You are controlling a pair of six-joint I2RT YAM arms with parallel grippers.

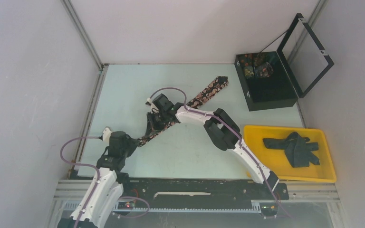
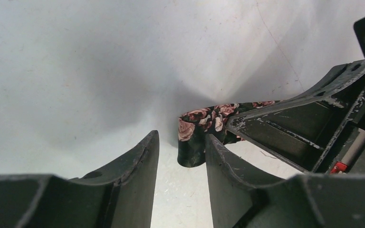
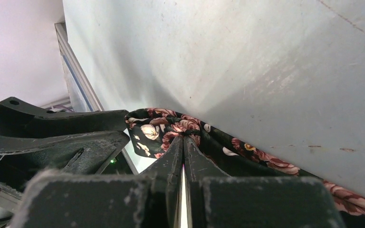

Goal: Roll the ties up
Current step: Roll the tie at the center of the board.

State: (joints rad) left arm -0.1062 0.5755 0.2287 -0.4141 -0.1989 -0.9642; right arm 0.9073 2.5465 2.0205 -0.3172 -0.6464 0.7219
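Floral tie (image 1: 204, 95) – black with pink roses – lies flat and diagonal on the pale table (image 1: 123, 85), wide end toward the far right, narrow end near the left arm. Right gripper (image 1: 156, 121) is down on the lower stretch of the tie. In the right wrist view its fingers (image 3: 171, 156) are pressed together, pinching a raised fold of the fabric (image 3: 157, 128). Left gripper (image 1: 132, 141) sits at the tie's narrow end with its jaws apart. In the left wrist view the folded tip (image 2: 195, 121) stands between the 2 fingers (image 2: 142, 161), close against the right one, with a gap on the other side – not clamped. The 2 grippers are just beside each other.

Black box (image 1: 271, 92) with its lid open sits at the far right; rolled ties (image 1: 256, 66) fill its far compartments. Yellow tray (image 1: 285, 176) at the near right holds a loose heap of dark ties (image 1: 294, 148).
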